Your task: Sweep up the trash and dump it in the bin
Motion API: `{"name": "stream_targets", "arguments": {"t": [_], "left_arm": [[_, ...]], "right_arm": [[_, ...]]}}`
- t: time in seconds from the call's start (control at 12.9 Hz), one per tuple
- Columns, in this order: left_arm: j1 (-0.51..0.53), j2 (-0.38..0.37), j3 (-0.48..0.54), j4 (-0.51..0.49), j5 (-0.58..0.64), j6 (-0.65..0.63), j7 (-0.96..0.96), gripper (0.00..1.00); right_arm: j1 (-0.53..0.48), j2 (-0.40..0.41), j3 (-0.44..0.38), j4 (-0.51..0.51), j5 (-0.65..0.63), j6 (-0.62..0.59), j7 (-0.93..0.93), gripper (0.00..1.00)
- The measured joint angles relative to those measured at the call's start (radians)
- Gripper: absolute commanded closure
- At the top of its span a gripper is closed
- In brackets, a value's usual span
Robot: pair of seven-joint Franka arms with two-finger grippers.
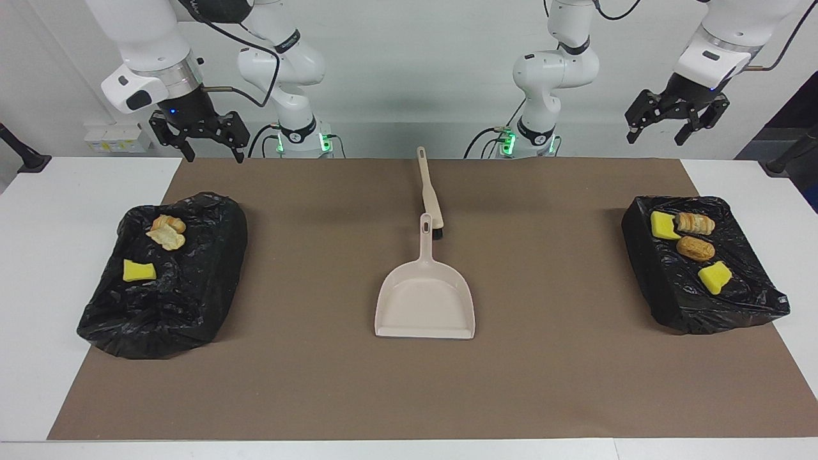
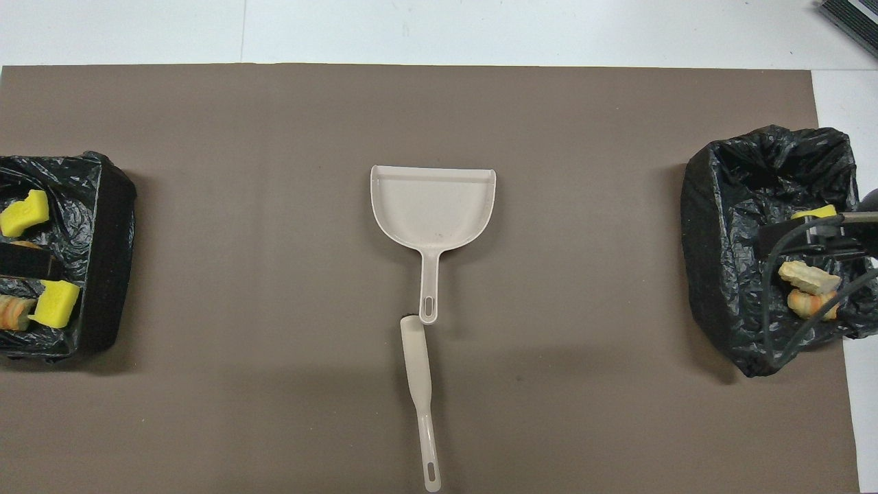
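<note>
— Where is the trash?
— Three scraps [image 1: 160, 239] lie in the bin [image 1: 167, 275] at the right arm's end; the right hand [image 1: 209, 148] hangs released above it.
— Mid-counter [image 1: 319, 268]?
— The dustpan [image 1: 426, 303], the brush [image 1: 431, 195] touching its handle.
— And then?
— Four scraps [image 1: 693, 246] in the other bin [image 1: 700, 265], left hand [image 1: 658, 131] released above.

Facing view: high, set across the surface [image 1: 38, 268], looking back at both robot bases, wide enough to take the whole brown mat [image 1: 543, 383]. Overhead view: high above the robots' end, aimed steeply down and forward, framed tighter on the mat [image 2: 206, 412]. Views half a turn apart. Shared: mat, dustpan [image 1: 425, 306] [image 2: 432, 206], brush [image 1: 429, 191] [image 2: 420, 391], both bag-lined bins [image 1: 192, 300] [image 2: 713, 274]
</note>
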Motion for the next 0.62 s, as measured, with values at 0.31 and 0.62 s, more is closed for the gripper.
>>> {"name": "stream_targets", "arguments": {"t": [0.31,0.62], "left_arm": [[0.0,0.0,0.003,0.0,0.0,0.0,-0.019,0.0],[0.0,0.0,0.003,-0.001,0.0,0.0,-0.044,0.0]], "right_arm": [[0.0,0.0,0.0,0.0,0.0,0.0,0.0,0.0],[0.0,0.0,0.0,0.0,0.0,0.0,0.0,0.0]]}}
